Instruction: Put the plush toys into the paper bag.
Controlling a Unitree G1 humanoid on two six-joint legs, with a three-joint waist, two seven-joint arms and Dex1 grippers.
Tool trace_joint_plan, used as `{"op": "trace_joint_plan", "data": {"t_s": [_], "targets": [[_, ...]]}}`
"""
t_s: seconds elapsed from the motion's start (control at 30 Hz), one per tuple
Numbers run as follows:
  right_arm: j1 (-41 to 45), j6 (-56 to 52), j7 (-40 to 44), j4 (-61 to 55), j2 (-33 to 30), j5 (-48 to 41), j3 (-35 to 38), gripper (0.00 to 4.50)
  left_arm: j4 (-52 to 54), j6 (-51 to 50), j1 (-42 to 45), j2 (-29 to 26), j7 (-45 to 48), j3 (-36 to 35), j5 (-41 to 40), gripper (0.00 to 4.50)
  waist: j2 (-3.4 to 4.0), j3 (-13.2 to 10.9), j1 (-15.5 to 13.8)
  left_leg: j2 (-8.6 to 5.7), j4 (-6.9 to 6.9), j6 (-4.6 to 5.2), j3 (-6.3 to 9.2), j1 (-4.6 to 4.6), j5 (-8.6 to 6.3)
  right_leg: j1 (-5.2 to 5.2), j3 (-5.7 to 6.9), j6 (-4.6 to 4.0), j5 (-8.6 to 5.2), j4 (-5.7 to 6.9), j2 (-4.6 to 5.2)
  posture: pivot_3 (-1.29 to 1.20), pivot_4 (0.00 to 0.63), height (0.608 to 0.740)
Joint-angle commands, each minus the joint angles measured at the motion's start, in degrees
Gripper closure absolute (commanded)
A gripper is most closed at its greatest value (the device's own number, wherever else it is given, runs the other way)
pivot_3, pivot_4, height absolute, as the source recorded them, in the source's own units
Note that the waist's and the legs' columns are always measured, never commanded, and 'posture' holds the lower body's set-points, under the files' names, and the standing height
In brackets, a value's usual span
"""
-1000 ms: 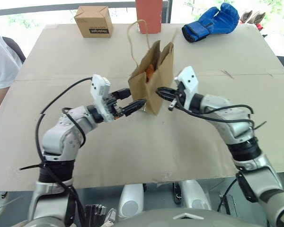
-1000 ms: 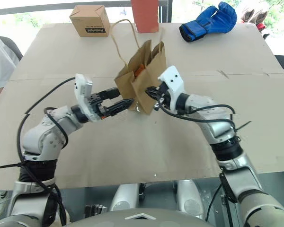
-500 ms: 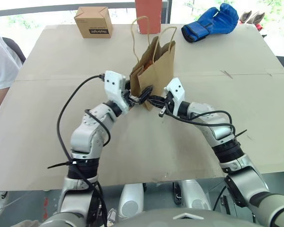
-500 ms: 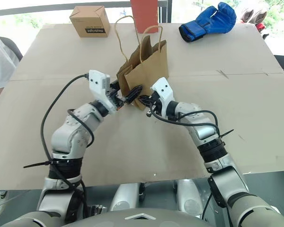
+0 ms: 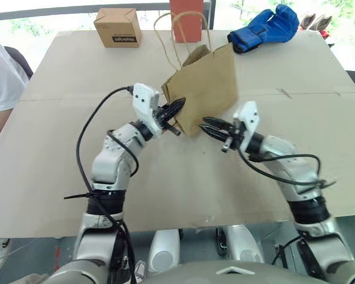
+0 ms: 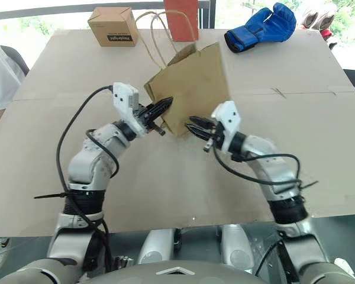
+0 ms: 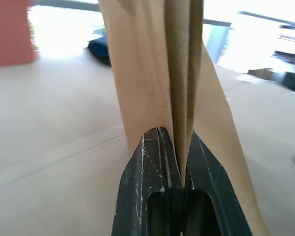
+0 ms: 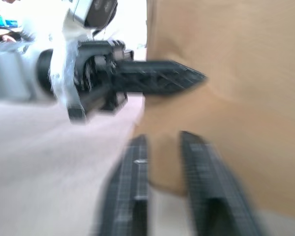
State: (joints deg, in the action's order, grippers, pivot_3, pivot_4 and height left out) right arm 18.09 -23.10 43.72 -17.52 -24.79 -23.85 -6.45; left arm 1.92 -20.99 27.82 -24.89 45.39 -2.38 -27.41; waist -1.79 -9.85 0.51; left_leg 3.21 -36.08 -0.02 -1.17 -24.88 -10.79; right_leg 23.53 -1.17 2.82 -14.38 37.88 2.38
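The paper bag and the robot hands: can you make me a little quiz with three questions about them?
1. True or false: the left hand is pinched shut on the edge of the paper bag.
2. The right hand is: A) squeezing the bag, B) open and just off the bag, C) holding the blue boxing glove.
3. Fill in: at the table's far edge, the small cardboard box sits to the ___ of the bag's handles.

Key: 1 true; 2 B; 3 left.
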Motion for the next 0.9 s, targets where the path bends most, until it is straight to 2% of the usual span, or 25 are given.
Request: {"op": "trace_joint_plan", "data": {"t_s": [0.03,0.07,0.1,0.17,0.2,0.33,0.43,0.57,0.6,0.63,0.67,0.7,0.77,0.9], "targets": [[-4.5,-2.3,3.5,-7.5,-7.8,-3.8,8.8,1.74,-2.3,3.8,2.0,-4.9,14.7,-1.0,-3.5,4.5,0.01,0.0,0.0,0.0,0.0,0.0,-0.01,0.02,0.0,-0.01,0.0,-0.01,0.0,-0.01,0.0,0.0,0.15,0.74],[-8.4,-3.0,6.1,-9.1,-12.1,-5.1,13.3,1.6,-5.2,6.8,3.0,-7.3,19.9,-0.5,-2.5,4.5,0.01,0.0,0.1,0.0,0.01,0.0,-0.02,0.0,0.0,0.0,-0.01,-0.02,-0.01,-0.01,0.0,0.0,0.15,0.74],[-12.3,-3.5,8.8,-10.5,-16.1,-6.3,17.8,0.85,-8.8,10.5,4.4,-9.1,24.0,0.1,-0.9,4.5,0.02,0.0,0.1,0.0,0.02,0.0,-0.03,0.03,0.0,-0.01,-0.01,-0.03,-0.02,-0.03,0.0,0.0,0.15,0.74],[-16.6,-4.1,11.0,-12.1,-20.0,-8.3,22.6,0.43,-13.5,14.0,6.2,-10.7,28.7,0.8,0.6,4.5,0.08,0.0,-0.4,0.0,0.02,0.01,0.0,0.02,0.0,-0.01,0.03,-0.06,-0.05,-0.02,0.0,0.0,0.15,0.74],[-18.4,-4.0,11.6,-13.2,-21.3,-9.3,24.8,0.06,-17.2,19.4,7.6,-11.3,31.6,2.3,3.2,4.5,0.09,0.0,-0.3,0.01,0.03,0.01,0.0,0.03,0.0,-0.01,0.03,-0.07,-0.06,-0.03,-0.01,0.0,0.15,0.74],[-19.8,-5.3,9.9,-17.0,-21.9,-12.9,27.4,0.06,-32.6,31.5,14.0,-9.8,38.8,4.0,7.5,4.5,0.09,0.0,-0.1,0.01,-0.06,0.01,-0.01,0.06,0.0,-0.03,-0.01,-0.15,-0.13,-0.01,-0.02,0.0,0.15,0.74],[-20.2,-5.8,9.0,-17.6,-22.4,-12.4,26.4,0.0,-40.6,37.9,16.5,-8.9,41.6,5.2,10.6,3.45,0.07,0.0,0.0,0.01,-0.2,0.01,-0.01,0.02,0.0,-0.07,-0.02,-0.15,-0.13,-0.02,-0.01,0.0,0.15,0.74],[-19.2,-6.5,7.3,-17.9,-21.8,-14.0,26.9,0.0,-43.8,38.5,17.7,-7.7,39.0,3.2,10.3,1.31,0.06,0.0,0.0,0.0,-0.2,0.05,-0.02,-0.04,-0.03,-0.07,-0.05,0.02,-0.01,-0.03,-0.01,0.0,0.15,0.74],[-19.1,-6.6,7.2,-17.9,-21.9,-14.4,27.4,0.0,-43.5,37.7,17.9,-7.7,38.0,2.7,10.1,1.15,0.05,0.0,0.0,0.0,-0.2,0.05,-0.01,-0.05,-0.03,-0.07,-0.04,0.02,-0.01,-0.03,-0.01,0.0,0.15,0.74],[-19.3,-6.7,7.1,-17.8,-22.3,-14.3,27.7,0.0,-41.9,36.0,17.2,-8.2,37.2,2.1,9.5,0.72,0.05,0.0,-0.1,0.0,-0.2,0.05,0.01,-0.05,-0.03,-0.07,-0.02,0.03,-0.01,-0.02,-0.01,0.0,0.15,0.74],[-19.5,-6.8,7.0,-17.8,-22.7,-14.1,28.0,0.0,-38.6,32.0,15.8,-9.2,36.3,1.2,8.0,0.24,0.05,0.0,0.0,0.0,-0.2,0.05,0.03,-0.06,-0.03,-0.07,-0.01,0.03,-0.01,-0.02,-0.01,0.0,0.15,0.74],[-20.3,-6.7,6.8,-17.8,-22.9,-13.7,28.4,0.0,-32.6,25.3,12.1,-11.0,33.9,0.1,6.6,0.07,0.05,0.0,0.1,0.0,-0.2,0.05,0.03,-0.06,-0.03,-0.07,-0.01,0.04,-0.01,-0.01,-0.01,0.0,0.15,0.74],[-22.2,-7.2,5.3,-18.2,-22.5,-13.3,30.6,0.0,-19.5,9.3,2.5,-15.1,30.0,-3.2,0.7,0.07,0.07,0.0,0.8,0.03,-0.17,0.06,-0.02,0.0,-0.03,-0.07,-0.11,0.04,-0.01,0.01,-0.02,0.0,0.15,0.74],[-26.9,-9.9,3.9,-19.7,-22.1,-16.5,36.7,0.0,-0.4,-4.7,-13.7,-18.9,21.7,-10.7,-6.3,0.07,0.08,0.0,1.6,0.12,0.01,0.06,-0.02,0.1,-0.04,-0.06,-0.13,0.05,-0.03,0.02,-0.02,0.0,0.15,0.74]]}}
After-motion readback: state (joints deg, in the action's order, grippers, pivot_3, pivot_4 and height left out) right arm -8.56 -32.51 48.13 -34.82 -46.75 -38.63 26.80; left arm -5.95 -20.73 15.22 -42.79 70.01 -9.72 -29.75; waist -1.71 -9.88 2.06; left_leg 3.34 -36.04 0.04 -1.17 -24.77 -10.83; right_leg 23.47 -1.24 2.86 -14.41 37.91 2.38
